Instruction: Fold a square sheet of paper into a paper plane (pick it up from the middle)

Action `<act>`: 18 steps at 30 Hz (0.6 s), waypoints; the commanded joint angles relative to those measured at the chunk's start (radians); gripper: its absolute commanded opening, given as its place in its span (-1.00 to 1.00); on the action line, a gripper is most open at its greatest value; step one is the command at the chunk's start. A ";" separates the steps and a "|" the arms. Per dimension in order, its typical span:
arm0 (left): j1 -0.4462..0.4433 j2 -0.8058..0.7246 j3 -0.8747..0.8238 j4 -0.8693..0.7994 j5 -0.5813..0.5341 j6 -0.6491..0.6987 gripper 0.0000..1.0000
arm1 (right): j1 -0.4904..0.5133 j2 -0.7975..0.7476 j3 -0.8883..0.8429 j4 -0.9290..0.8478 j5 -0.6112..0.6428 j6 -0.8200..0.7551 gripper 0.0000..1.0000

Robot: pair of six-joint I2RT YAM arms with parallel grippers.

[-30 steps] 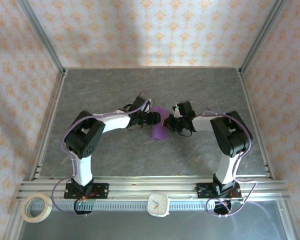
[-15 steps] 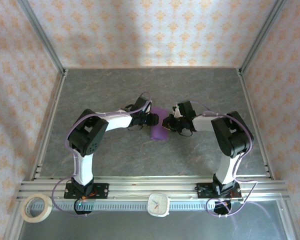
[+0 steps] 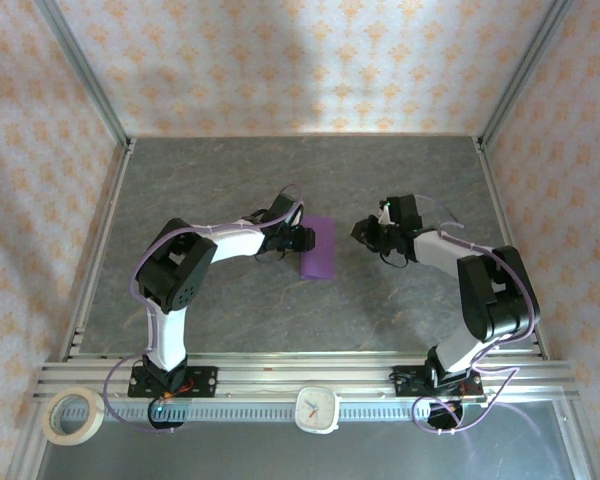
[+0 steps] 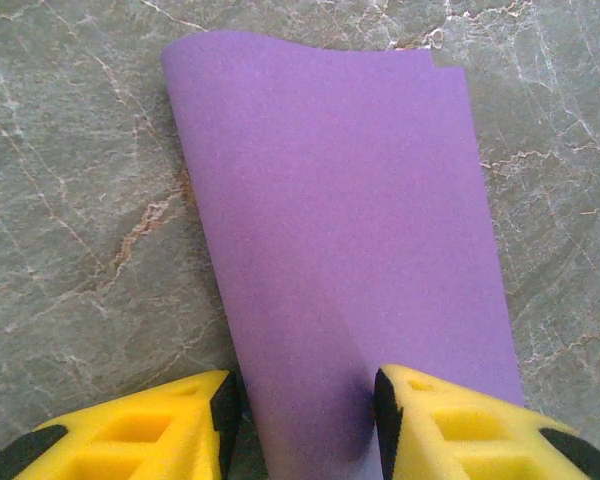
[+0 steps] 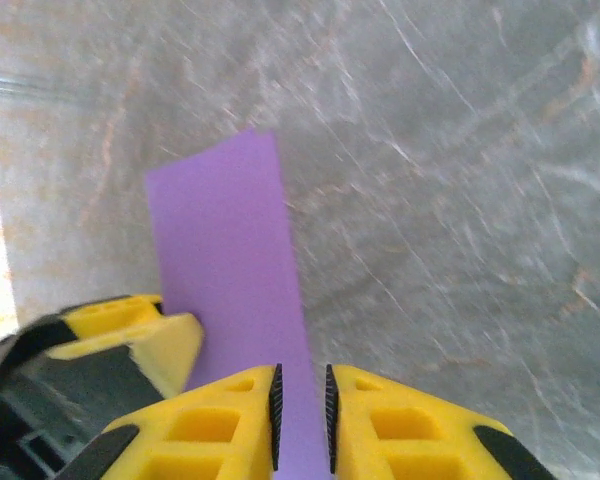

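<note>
The sheet point(image 3: 318, 248) is plain purple, folded into a narrow strip with straight long edges. It lies on the grey veined desk point(image 3: 210, 180) near the middle, between the two arms, its length running away from the bases at a slight tilt.

From above we see the left jaws at one long edge of the strip. The right jaws sit off to the other side, apart from it, with bare desk between. That view is too small for us to read either gap.

The left wrist camera gives us the paper's surface. It is matte, its far left corner curls up a little, and there is a small step at the far right corner. The left jaws stand open astride the near end. One yellow finger point(image 4: 130, 435) is just beside the strip's edge. The other finger point(image 4: 460, 430) sits over the paper, with a soft shadowed dent next to it.

The right wrist camera shows the right jaws almost together, with a thin slit between them and nothing held. The strip lies beyond, with a finger point(image 5: 130, 335) of the left arm at its edge.
</note>
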 commanded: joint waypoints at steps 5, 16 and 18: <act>0.005 0.029 0.003 -0.084 -0.011 0.072 -0.08 | 0.003 0.008 -0.041 0.018 0.001 0.035 -0.57; 0.007 0.077 0.057 -0.151 -0.042 0.112 -0.04 | 0.004 -0.001 -0.043 0.030 -0.013 0.038 -0.56; 0.008 0.079 0.056 -0.145 -0.041 0.110 -0.04 | 0.004 -0.007 -0.047 0.035 -0.017 0.042 -0.56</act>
